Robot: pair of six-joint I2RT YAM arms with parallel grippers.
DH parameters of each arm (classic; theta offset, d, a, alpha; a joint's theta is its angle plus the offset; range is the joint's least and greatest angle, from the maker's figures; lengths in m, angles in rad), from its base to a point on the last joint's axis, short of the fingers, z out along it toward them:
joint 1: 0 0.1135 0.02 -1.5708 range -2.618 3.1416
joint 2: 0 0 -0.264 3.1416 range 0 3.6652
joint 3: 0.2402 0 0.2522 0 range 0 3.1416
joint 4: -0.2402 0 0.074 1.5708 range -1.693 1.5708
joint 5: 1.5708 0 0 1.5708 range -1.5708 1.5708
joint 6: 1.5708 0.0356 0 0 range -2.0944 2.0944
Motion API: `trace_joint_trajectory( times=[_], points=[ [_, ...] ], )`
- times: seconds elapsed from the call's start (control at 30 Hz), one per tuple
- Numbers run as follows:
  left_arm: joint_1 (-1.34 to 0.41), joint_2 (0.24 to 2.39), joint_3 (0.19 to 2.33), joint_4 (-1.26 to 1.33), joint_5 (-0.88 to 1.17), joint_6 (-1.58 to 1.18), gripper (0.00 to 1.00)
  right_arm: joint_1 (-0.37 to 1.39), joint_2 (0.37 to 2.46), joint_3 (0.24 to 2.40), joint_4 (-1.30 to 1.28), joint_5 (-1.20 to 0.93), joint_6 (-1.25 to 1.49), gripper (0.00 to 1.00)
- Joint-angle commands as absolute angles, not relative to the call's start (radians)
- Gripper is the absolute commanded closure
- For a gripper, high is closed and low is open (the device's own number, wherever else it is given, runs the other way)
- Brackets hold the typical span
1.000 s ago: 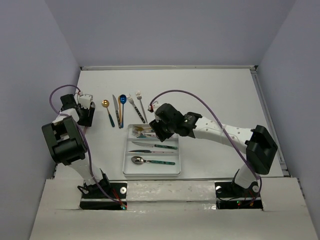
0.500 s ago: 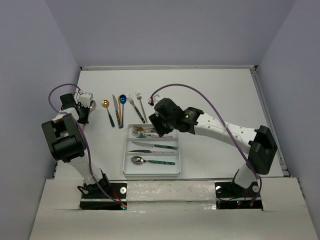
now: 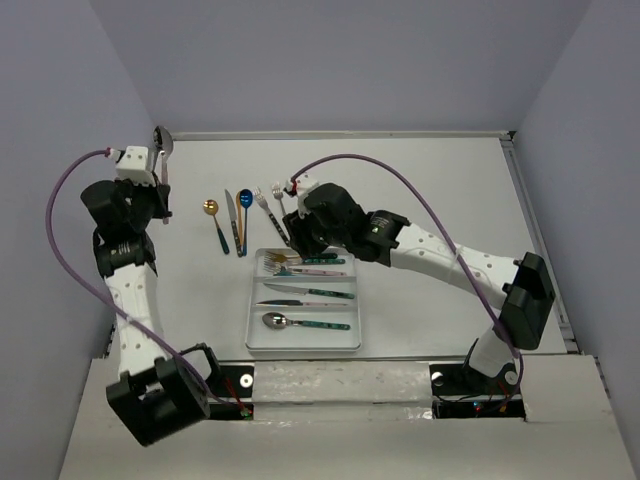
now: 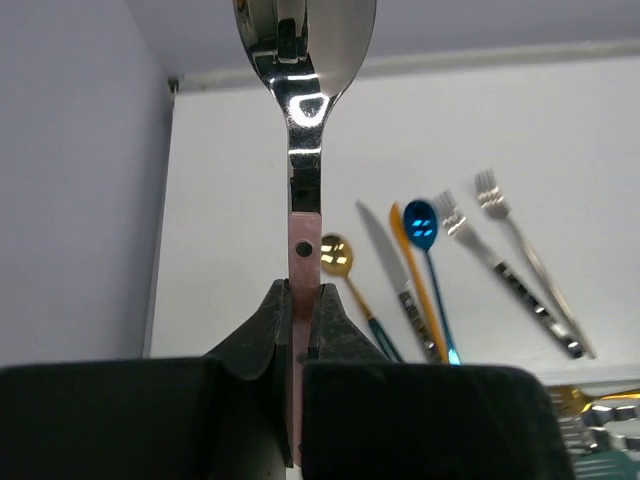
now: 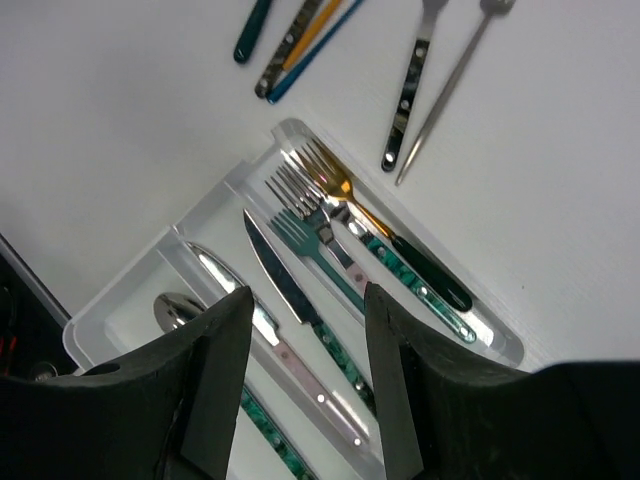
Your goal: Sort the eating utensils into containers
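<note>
A spoon (image 4: 303, 110) with a silver bowl and pink handle stands upright in the air, and my left gripper (image 4: 303, 300) is shut on its handle. From above, that gripper (image 3: 148, 178) is over the table's far left with the spoon bowl (image 3: 160, 140) above it. The white tray (image 3: 252, 335) holds forks (image 3: 300, 262) in its far compartment, knives (image 3: 305, 295) in the middle and a spoon (image 3: 305, 322) in the near one. My right gripper (image 5: 305, 300) is open and empty above the tray's knives (image 5: 300, 300) and forks (image 5: 350, 215), over the tray's far edge (image 3: 296, 240).
Loose on the table beyond the tray lie a gold spoon (image 3: 213, 222), a knife (image 3: 232, 215), a blue spoon (image 3: 245, 212) and two forks (image 3: 268, 213) (image 3: 283, 208). Walls close the table at left, back and right.
The left gripper shut on the pink-handled spoon and lifted it off the table toward the far left. The right gripper moved from over the tray's far compartment toward its far edge.
</note>
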State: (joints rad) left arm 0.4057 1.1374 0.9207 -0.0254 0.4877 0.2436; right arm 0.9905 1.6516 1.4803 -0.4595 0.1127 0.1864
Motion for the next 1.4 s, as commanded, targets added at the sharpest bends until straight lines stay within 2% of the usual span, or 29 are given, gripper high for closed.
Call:
trace_joint_trajectory(
  times=[0.0,0.23,0.37,0.93,1.03,1.13,1.17,1.33,1.37],
  points=[
    [0.403,0.916,0.992,0.049,0.64,0.02,1.0,1.058,1.637,1.577,-0.172,0.035,0.095,0.45],
    [0.403,0.681,0.948,0.123,0.719,-0.276,1.0,1.109,1.75,1.729,0.109,0.008,0.093,0.38],
    [0.403,0.647,0.896,0.159,0.779,-0.36,1.0,1.109,1.827,1.785,0.231,-0.043,0.147,0.38],
    [0.403,0.644,0.839,0.199,0.779,-0.382,1.0,1.118,1.993,1.924,0.282,-0.089,0.218,0.42],
    [0.403,0.641,0.83,0.201,0.779,-0.38,1.0,1.118,2.028,1.962,0.279,-0.087,0.218,0.47],
    [0.403,0.638,0.825,0.201,0.785,-0.38,1.0,1.118,2.046,1.985,0.279,-0.081,0.213,0.7],
    [0.403,0.638,0.824,0.199,0.785,-0.38,1.0,1.118,2.049,1.991,0.278,-0.081,0.21,0.83],
    [0.403,0.644,0.811,0.196,0.807,-0.393,1.0,1.118,2.054,1.996,0.275,-0.057,0.209,0.95],
    [0.403,0.644,0.807,0.196,0.811,-0.394,1.0,1.118,2.052,1.994,0.273,-0.055,0.207,1.0]
  ],
)
